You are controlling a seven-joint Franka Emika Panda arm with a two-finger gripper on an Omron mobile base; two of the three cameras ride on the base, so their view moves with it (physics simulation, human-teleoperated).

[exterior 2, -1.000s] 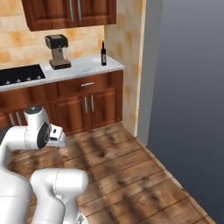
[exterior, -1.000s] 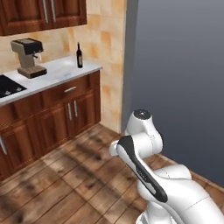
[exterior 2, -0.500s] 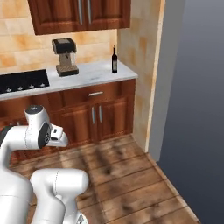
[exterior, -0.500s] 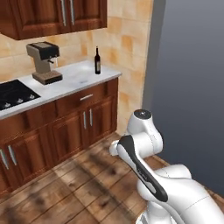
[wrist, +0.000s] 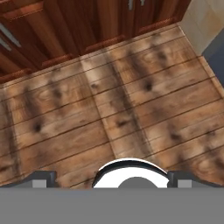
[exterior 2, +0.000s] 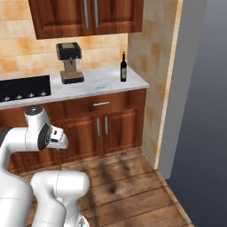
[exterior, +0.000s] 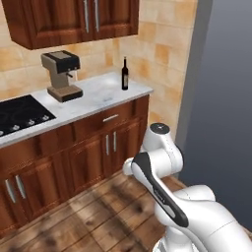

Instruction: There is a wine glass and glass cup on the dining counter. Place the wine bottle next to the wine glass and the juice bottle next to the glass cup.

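1. Wine bottle: upright near the marble worktop's right end, right of the coffee machine, awaiting my pickup.
2. Gripper: jaws fully released, empty, aimed at the wooden floor while I approach.

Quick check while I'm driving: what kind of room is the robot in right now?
A home-style kitchen, by the look of it: a marble worktop over wood cabinets, with a black hob, a coffee machine and the wine bottle on it.
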